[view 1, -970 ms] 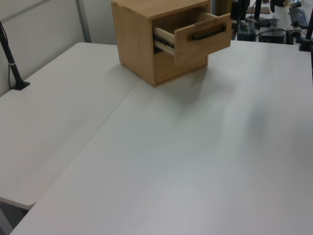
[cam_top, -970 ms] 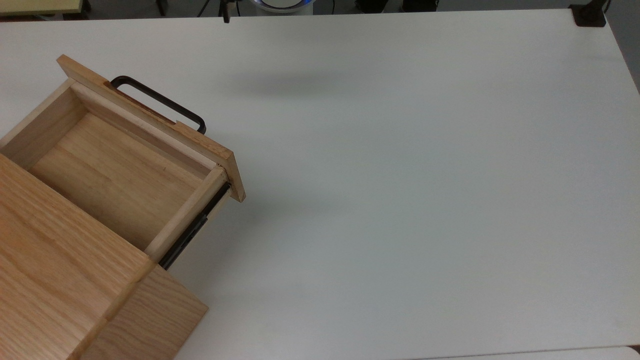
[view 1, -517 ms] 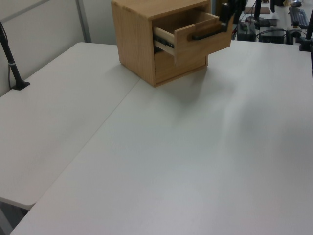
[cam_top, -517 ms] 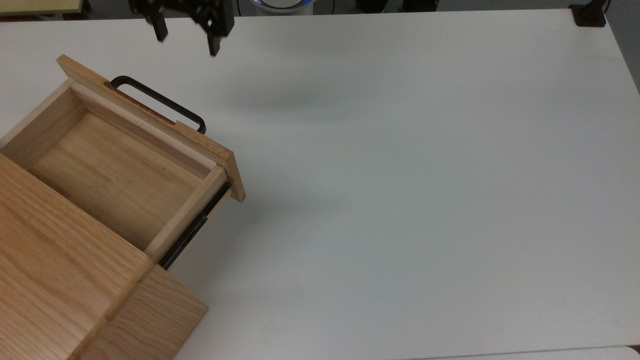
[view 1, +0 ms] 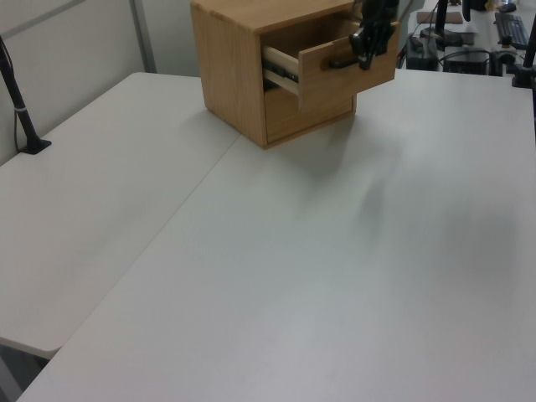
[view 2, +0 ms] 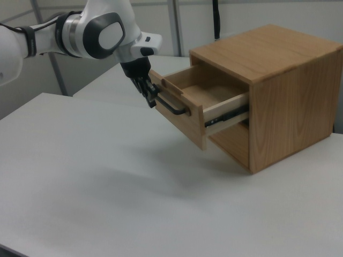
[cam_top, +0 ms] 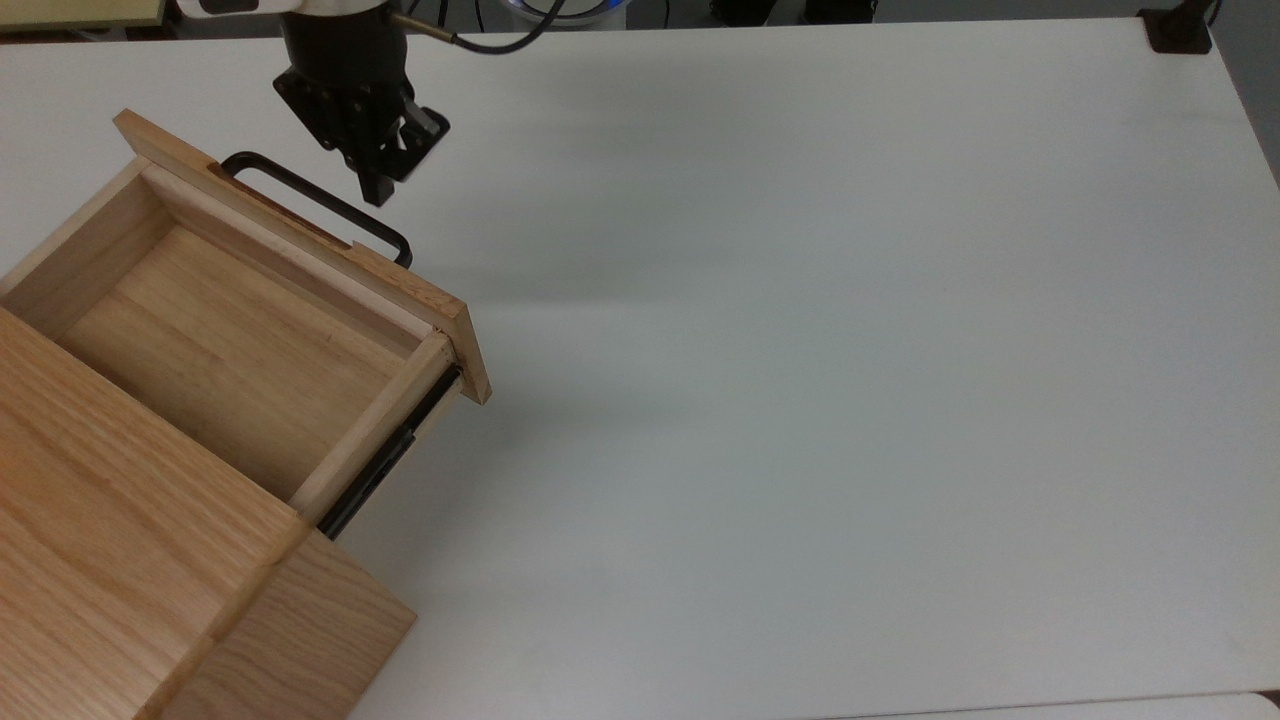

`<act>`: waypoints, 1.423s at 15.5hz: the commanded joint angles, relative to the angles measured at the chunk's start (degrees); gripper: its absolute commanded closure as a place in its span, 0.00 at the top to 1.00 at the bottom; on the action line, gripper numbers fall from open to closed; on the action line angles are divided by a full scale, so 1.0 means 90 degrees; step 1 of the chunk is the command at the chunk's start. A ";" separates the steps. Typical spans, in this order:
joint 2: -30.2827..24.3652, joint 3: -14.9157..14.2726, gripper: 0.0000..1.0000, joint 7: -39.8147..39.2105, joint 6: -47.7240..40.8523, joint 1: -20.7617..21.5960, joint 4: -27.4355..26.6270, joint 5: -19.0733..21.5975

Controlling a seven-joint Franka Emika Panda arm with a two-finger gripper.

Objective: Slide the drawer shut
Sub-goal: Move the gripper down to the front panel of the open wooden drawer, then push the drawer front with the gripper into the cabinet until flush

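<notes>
The drawer (cam_top: 220, 340) (view 1: 347, 75) (view 2: 185, 120) stands pulled well out of the oak cabinet (cam_top: 120, 560) (view 1: 230, 75) (view 2: 289, 96), and its inside is empty. A black U-shaped handle (cam_top: 320, 200) (view 1: 339, 61) (view 2: 174, 107) is fixed to its flat front panel, with a black rail along its side. My gripper (cam_top: 358, 172) (view 1: 364, 59) (view 2: 151, 99) hangs nearly closed right in front of that panel, close beside the handle and holding nothing. I cannot tell whether it touches the handle.
The cabinet stands on a wide white table (cam_top: 800, 400). A black clamp (cam_top: 1178, 30) sits at the top view's upper right corner. A black post (view 1: 21, 109) stands at the left view's left edge. Desks with equipment lie beyond the table.
My gripper came in from the top view's upper edge and dropped down and toward the drawer's front, ending beside the handle. The drawer has not moved.
</notes>
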 commanded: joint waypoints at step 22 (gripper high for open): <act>0.1829 -0.0701 0.00 0.2231 0.2488 -0.0006 0.1540 -0.1078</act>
